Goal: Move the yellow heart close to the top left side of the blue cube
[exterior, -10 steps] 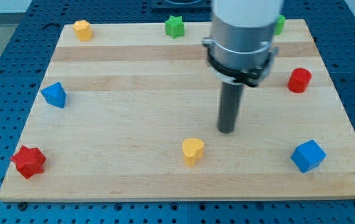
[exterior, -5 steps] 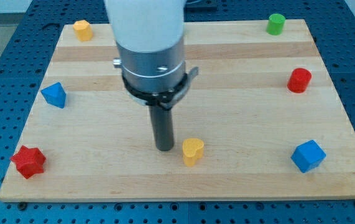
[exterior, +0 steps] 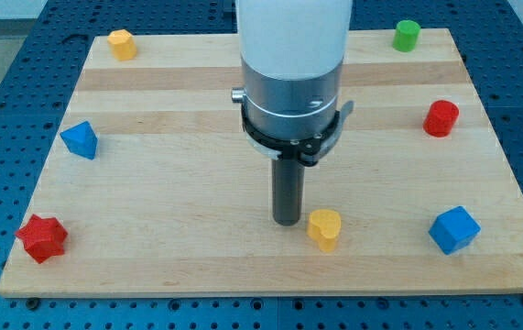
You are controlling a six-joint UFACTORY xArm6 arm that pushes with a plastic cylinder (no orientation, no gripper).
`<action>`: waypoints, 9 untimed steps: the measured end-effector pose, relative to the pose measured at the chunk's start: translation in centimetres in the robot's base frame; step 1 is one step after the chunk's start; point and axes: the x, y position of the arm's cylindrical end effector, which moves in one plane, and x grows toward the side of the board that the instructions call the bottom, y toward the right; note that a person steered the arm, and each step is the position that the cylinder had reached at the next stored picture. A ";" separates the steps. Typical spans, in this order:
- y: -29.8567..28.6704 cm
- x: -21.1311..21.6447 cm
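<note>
My tip (exterior: 287, 221) down on the bench (exterior: 197, 137), no claw on this rod. Yellow heart (exterior: 324, 228) just right of my tip, about touching. Blue cube (exterior: 452, 229) well apart, further right. Red cylinder (exterior: 441, 118) up-right. No readable writing anywhere.

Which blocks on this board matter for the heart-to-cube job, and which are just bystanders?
In the job: yellow heart, blue cube, my tip just left of the heart.

Bystanders: red cylinder, green cylinder, yellow block, blue block, red star.
</note>
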 end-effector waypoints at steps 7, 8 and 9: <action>9.6 2.4; 8.8 3.5; 8.7 5.6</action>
